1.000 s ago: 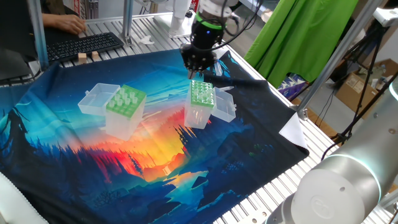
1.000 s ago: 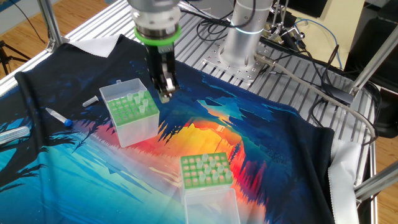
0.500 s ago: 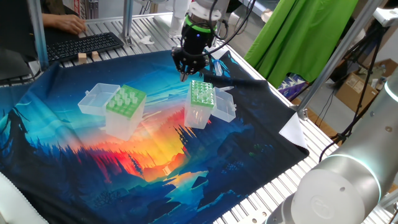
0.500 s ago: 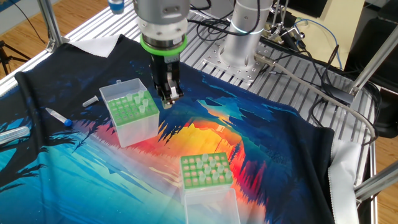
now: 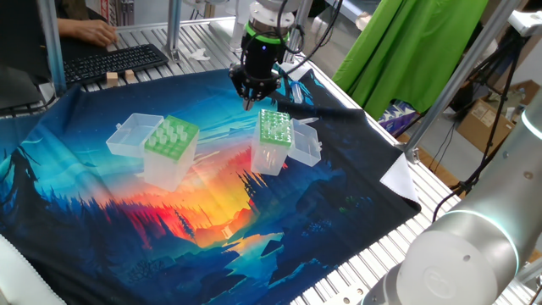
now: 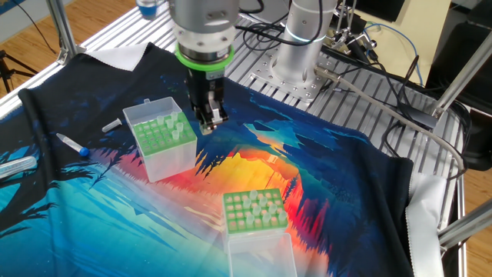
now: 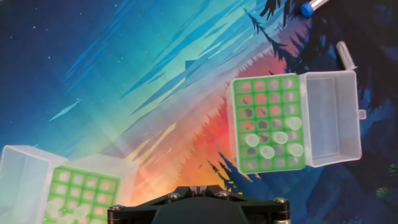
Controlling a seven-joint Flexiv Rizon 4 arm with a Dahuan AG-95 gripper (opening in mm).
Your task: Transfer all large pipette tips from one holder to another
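Gripper (image 6: 208, 125) fully shut, fingers pinched together with nothing between them, pointing straight down above the printed cloth (image 6: 323, 177). Compared with a second earlier, it had edged off the corner of the narrower box and leaned slightly toward the open cloth; the change was small. I judged this to be the gap between two transfers: a hand that was empty and heading back for another tip, with its jaws needing to part before any pickup.

Reading the hand view from left to right, the wide-holed holder (image 7: 84, 186) sat at the lower left edge, partly cut off. Its clear lid was hinged open to the left. Several large pipette tips (image 7: 62, 208) still stood in its nearest rows as pale round tops, so the job was not finished. The exact count was hidden by the frame edge.

In the middle lay bare cloth, orange and blue, with my gripper's dark body along the bottom edge.

To the right sat the narrower holder (image 7: 267, 123), its lid open flat to the right. About five tips stood in its lower right holes; the other holes looked empty. Beyond it, top right, lay a blue-capped tube (image 7: 306, 9) and a small clear tube (image 7: 346, 56), both loose on the cloth.
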